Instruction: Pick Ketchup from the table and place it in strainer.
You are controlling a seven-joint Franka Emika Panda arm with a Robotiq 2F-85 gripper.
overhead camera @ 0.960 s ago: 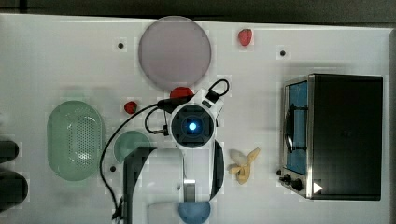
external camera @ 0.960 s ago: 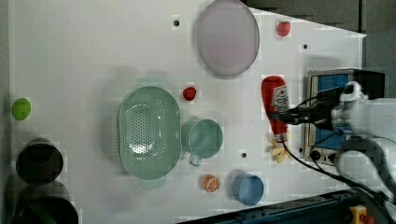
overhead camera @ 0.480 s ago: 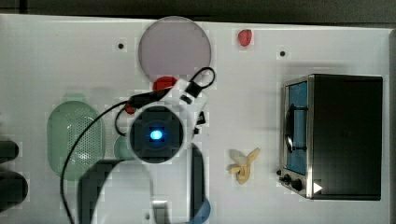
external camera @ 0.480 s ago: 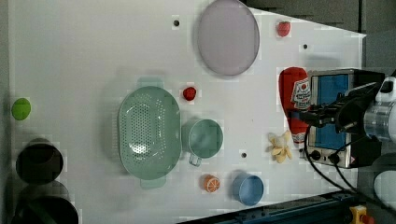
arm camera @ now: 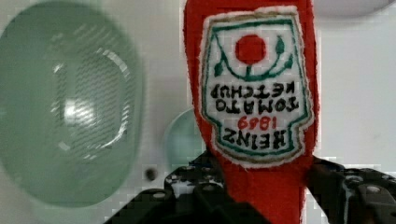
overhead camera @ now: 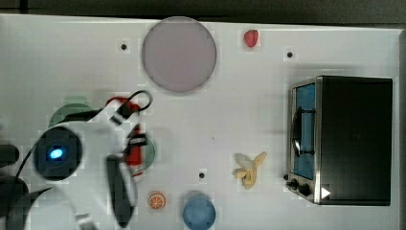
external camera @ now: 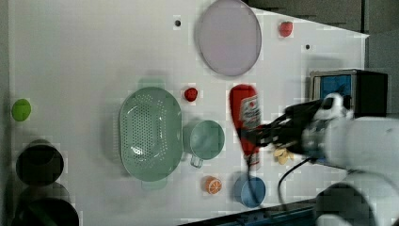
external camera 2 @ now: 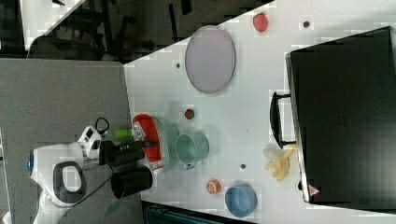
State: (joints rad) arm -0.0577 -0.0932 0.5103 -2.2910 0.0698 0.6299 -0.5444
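Note:
The Ketchup (external camera: 244,115), a red bottle with a white label, hangs in the air with my gripper (external camera: 259,136) shut on its lower part. In the wrist view the Ketchup (arm camera: 252,93) stands between the black fingers (arm camera: 205,186), and the strainer (arm camera: 70,112) lies below and to one side. The pale green strainer (external camera: 150,134) rests on the white table at the left view's centre left. In the top view my arm covers most of the strainer (overhead camera: 67,112), and the Ketchup (overhead camera: 135,149) peeks out beside the wrist.
A green cup (external camera: 204,140) sits right beside the strainer, with a strawberry (external camera: 190,94) close by. A lilac plate (overhead camera: 178,53), toaster oven (overhead camera: 349,139), banana (overhead camera: 249,170), orange (overhead camera: 156,200) and blue bowl (overhead camera: 198,213) stand around. Dark cups (external camera: 40,165) are past the strainer.
My arm has carried the Ketchup toward the top view's left, from near the plate to over the cup and strainer area. The grip has not changed.

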